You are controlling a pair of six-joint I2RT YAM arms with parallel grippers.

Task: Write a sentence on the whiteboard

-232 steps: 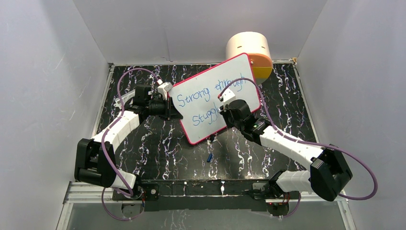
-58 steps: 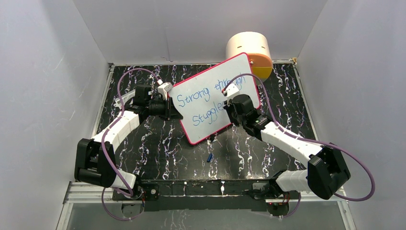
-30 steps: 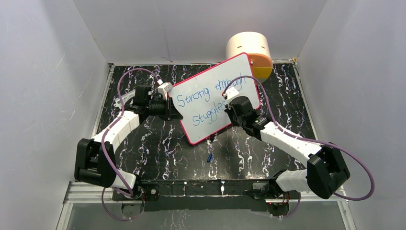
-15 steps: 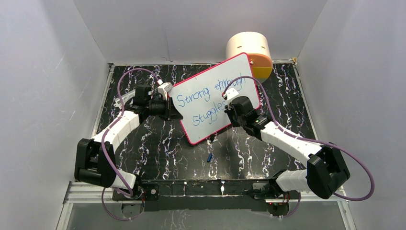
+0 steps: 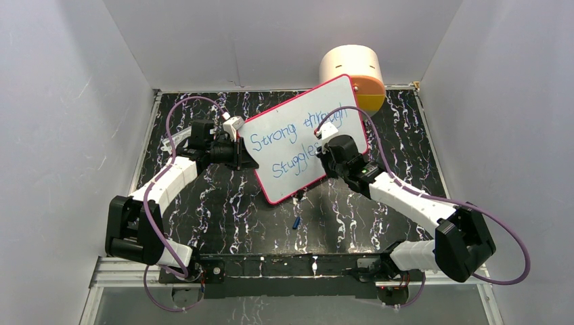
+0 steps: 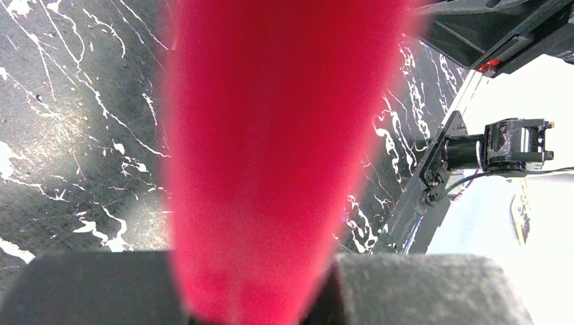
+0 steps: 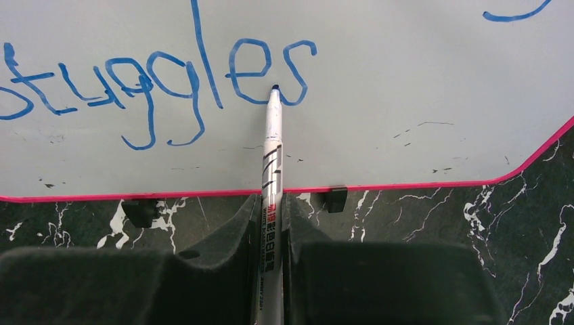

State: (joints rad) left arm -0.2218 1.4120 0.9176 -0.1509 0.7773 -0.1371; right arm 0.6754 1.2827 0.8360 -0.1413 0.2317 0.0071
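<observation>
Finishing final "s", I saw sentence (image 7: 162, 78) grown from "Stuggl" to "stuggles"; writing looked complete. Right end effector (image 7: 271, 210) clamped marker (image 7: 273, 149), tip at last stroke. Left end effector (image 6: 260, 284) gripped board (image 5: 298, 139) by left edge, tilted over counter (image 5: 223, 210) middle.

Left claw (image 5: 244, 161) clamped, arm extended forward; right claw (image 7: 272, 227) clamped, elbow bent.

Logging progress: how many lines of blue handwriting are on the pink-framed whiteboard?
2. Upper line, "Strong through", partly hidden by the right arm; lower line, "Stuggles", ending at the white marker.
</observation>
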